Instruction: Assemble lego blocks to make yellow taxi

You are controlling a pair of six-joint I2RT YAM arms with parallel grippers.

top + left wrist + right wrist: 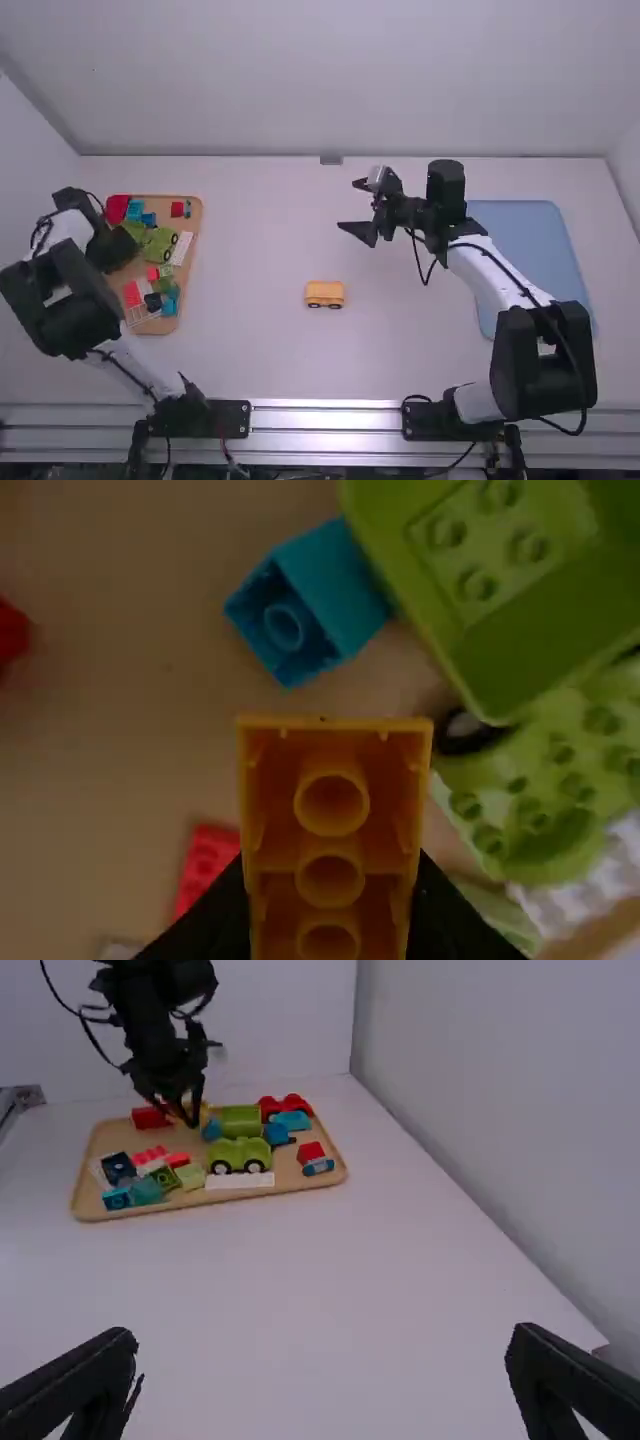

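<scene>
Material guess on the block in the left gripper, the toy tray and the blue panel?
Block: hard moulded plastic, fairly smooth; thin walls and round hollow tubes give it away.
Tray: probably wood, smooth matte finish, going by its tan colour; wood-look plastic possible.
Blue panel: flat, even, matte; plastic or rubber, can't tell which.
</scene>
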